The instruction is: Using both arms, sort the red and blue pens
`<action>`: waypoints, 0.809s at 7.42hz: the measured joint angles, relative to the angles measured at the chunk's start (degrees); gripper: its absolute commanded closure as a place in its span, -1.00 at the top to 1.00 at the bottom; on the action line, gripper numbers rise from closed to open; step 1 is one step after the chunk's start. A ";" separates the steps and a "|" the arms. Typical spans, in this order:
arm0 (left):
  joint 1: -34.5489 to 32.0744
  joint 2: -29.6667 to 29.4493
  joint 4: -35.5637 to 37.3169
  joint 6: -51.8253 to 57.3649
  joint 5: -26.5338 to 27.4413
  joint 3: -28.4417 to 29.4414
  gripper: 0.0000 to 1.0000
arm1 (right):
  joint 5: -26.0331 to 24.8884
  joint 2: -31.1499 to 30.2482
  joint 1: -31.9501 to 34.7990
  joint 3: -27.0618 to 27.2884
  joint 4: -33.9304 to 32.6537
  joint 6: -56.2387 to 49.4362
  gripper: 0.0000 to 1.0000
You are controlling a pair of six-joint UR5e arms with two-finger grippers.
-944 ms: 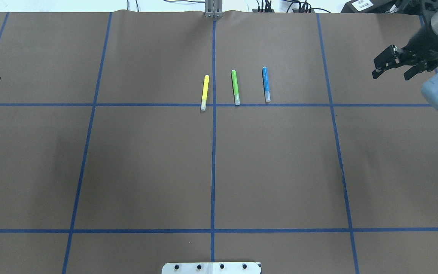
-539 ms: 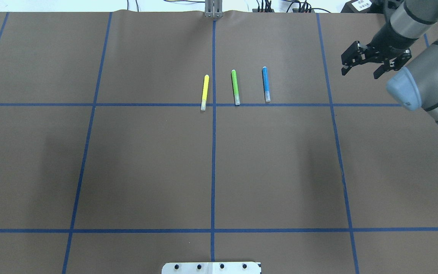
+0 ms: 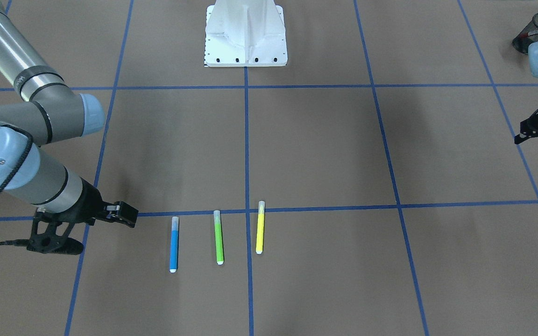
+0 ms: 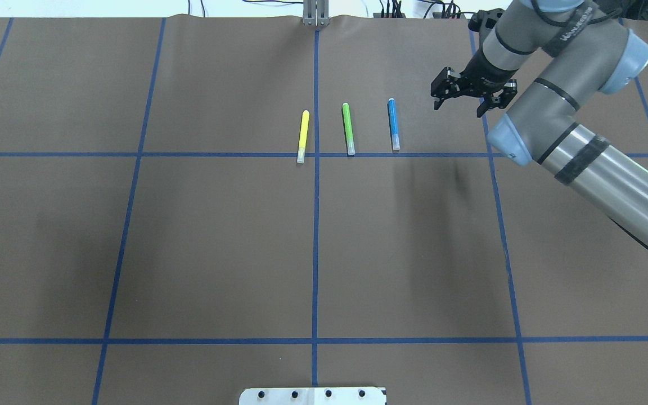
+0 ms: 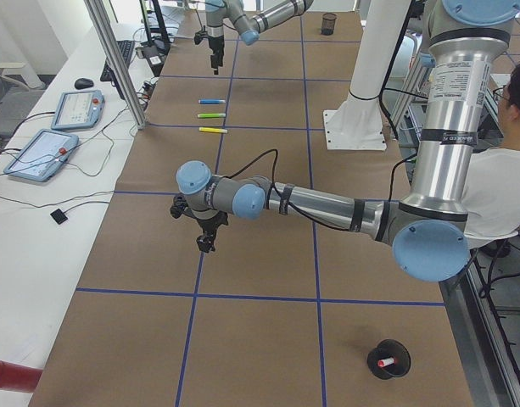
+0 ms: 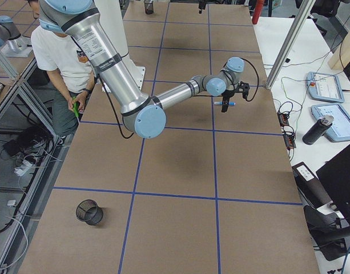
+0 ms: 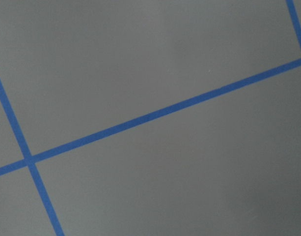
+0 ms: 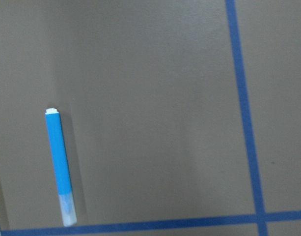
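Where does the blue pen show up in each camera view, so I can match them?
Front-facing: blue pen, lower left of centre, leftmost of three.
Overhead: upper centre-right, rightmost of three.
Exterior left: near the top, farthest pen.
Exterior right: upper centre-right.
Left wrist: not in view.
Right wrist: lower left.
Landmark: the green pen, its neighbour.

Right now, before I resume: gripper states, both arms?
Left gripper: open, holding nothing.
Right gripper: open, empty, beside the blue pen, not touching it.
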 measured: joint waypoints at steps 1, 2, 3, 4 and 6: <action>-0.17 0.32 -0.14 0.15 0.03 -0.09 1.00 | -0.83 3.49 -0.90 -4.24 1.14 0.45 0.89; -0.20 0.52 -0.31 0.19 0.07 -0.10 1.00 | -1.11 6.66 -1.41 -8.51 1.62 -0.42 0.85; -0.22 0.63 -0.44 0.21 0.12 -0.10 1.00 | -1.03 9.04 -1.68 -12.30 1.87 -2.30 0.79; -0.24 0.70 -0.54 0.21 0.12 -0.09 1.00 | -0.18 11.80 -1.76 -16.73 1.98 -3.88 0.75; -0.27 0.82 -0.65 0.22 0.07 -0.20 1.00 | 4.22 17.50 -1.65 -26.33 1.95 -6.64 0.72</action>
